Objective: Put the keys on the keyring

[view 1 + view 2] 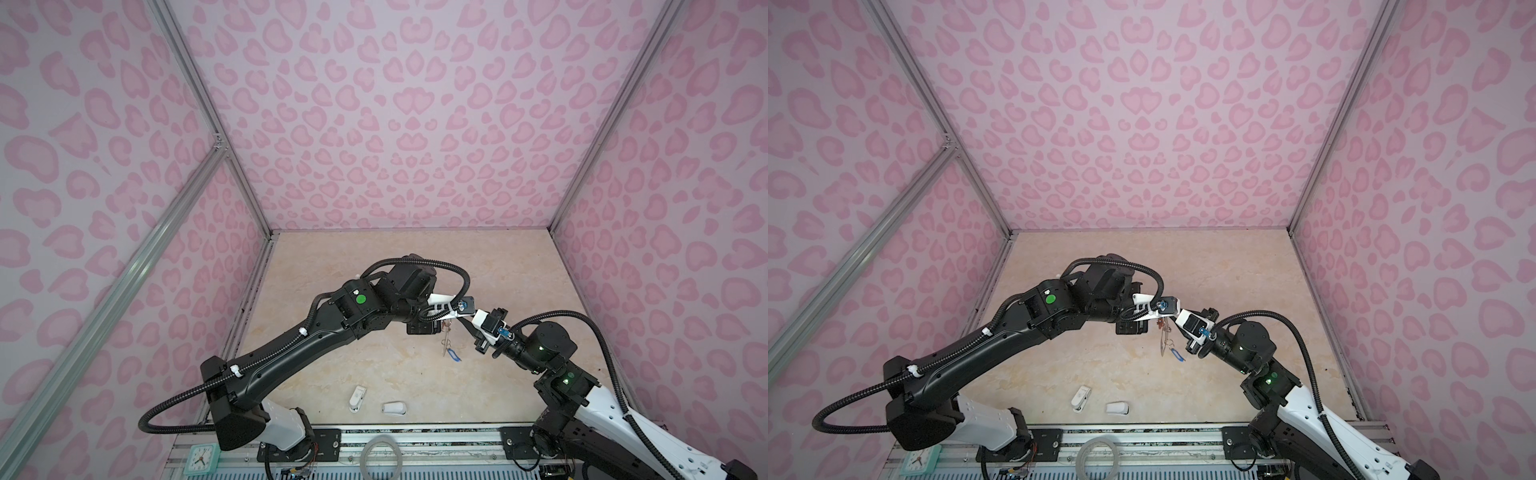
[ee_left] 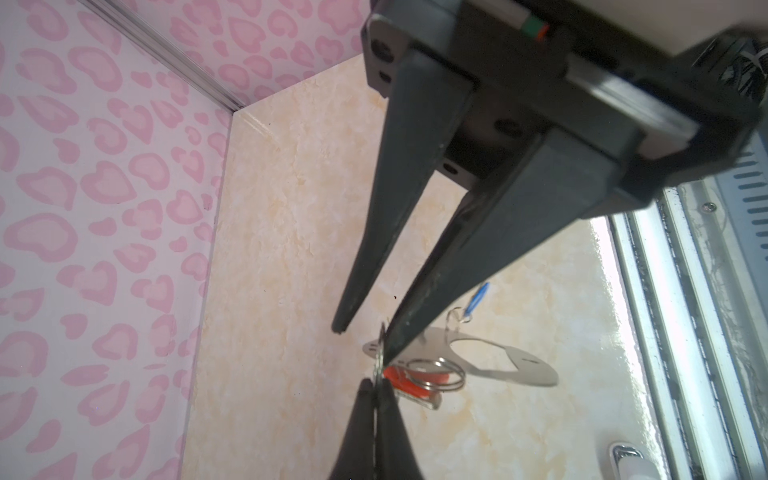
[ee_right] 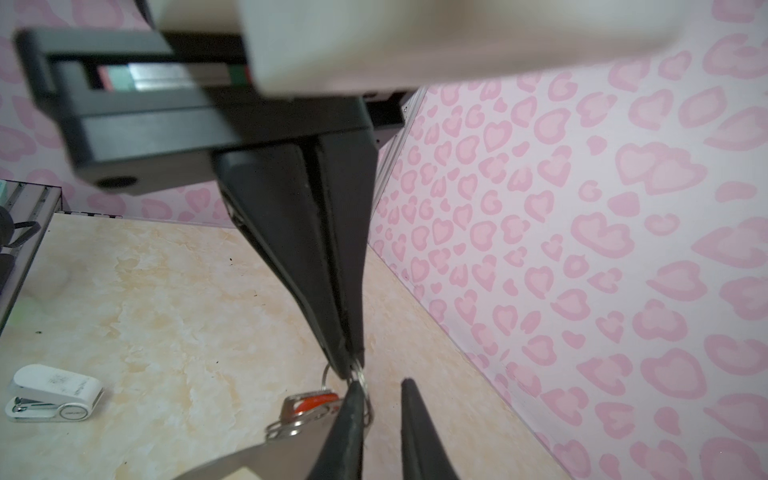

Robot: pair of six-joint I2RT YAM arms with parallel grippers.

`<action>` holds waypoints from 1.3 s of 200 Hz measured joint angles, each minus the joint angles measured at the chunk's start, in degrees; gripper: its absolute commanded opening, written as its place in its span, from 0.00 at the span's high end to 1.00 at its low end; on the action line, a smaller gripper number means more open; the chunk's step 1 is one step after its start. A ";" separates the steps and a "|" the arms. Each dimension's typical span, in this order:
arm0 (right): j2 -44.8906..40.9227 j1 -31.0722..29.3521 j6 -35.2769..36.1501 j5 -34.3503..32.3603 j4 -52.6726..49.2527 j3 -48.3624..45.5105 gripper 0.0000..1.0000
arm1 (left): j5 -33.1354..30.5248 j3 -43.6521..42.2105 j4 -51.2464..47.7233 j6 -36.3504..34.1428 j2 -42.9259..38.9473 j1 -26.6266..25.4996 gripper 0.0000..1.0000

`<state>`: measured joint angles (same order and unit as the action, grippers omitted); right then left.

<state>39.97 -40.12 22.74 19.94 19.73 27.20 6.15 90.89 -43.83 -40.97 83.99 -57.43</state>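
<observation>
The keyring, a thin grey plate with an oval cut-out, hangs in the air above the table; both top views show it edge-on. My left gripper is shut on a wire split ring at its upper edge. The red-orange key tag sits on a ring right beside that grip. The blue key tag dangles from the plate's lower end. My right gripper is open at the same ring. One of its fingers lies against the ring and plate, and nothing is between its jaws.
Two white plastic pieces lie on the marble-look table near its front edge. A pale grey hoop and a small clock rest on the metal rail in front. Pink patterned walls enclose the table.
</observation>
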 measured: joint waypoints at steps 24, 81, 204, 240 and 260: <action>0.63 0.00 -0.02 0.90 0.61 0.00 0.86 | -0.13 0.20 -0.20 -0.20 0.11 -0.07 0.97; 0.85 0.00 0.37 1.55 1.14 -0.13 1.00 | -0.55 0.00 0.33 -0.44 0.02 -0.04 0.74; -0.68 0.48 -3.28 4.15 10.86 -5.01 1.00 | 16.81 -10.75 13.16 8.15 -5.97 8.07 0.72; -0.74 0.52 -3.87 5.22 10.82 -4.90 1.00 | 21.79 -11.45 14.91 9.53 -5.75 9.40 0.73; -0.72 0.57 -4.11 5.55 10.75 -4.74 1.00 | 23.85 -11.43 15.39 9.86 -5.01 9.44 0.74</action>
<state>39.24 -39.55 18.63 25.50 30.48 22.46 30.00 79.46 -28.45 -31.11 78.98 -47.99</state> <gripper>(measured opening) 0.049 0.265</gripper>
